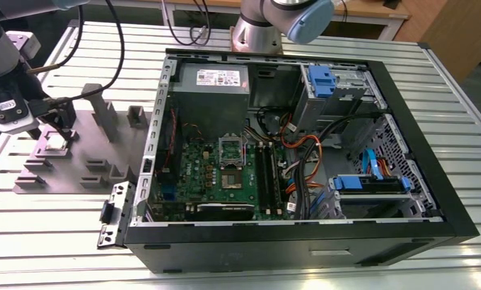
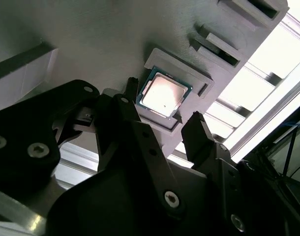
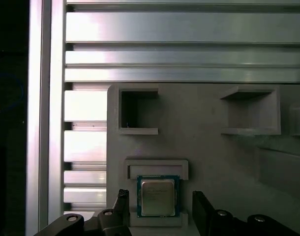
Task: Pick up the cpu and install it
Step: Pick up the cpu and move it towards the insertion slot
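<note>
The cpu (image 2: 164, 94) is a small square chip with a shiny metal top. It lies flat in a shallow pocket of the grey fixture plate (image 1: 87, 154), on the exterior view's left. My gripper (image 1: 61, 128) hangs just above it, open. In both wrist views the black fingers (image 2: 132, 91) stand on either side of the chip without touching it. The cpu (image 3: 157, 196) sits between the two fingertips of the gripper (image 3: 160, 206). The motherboard's silver socket frame (image 1: 231, 150) lies inside the open computer case (image 1: 422, 151).
The grey fixture plate carries upright blocks (image 1: 103, 112) and several empty pockets (image 3: 137, 110). It rests on a slatted aluminium table (image 1: 47, 223). Cables (image 1: 305, 145), blue drive brackets (image 1: 370, 184) and a grey power supply box (image 1: 212, 84) crowd the case. A second arm's base (image 1: 261, 30) stands behind.
</note>
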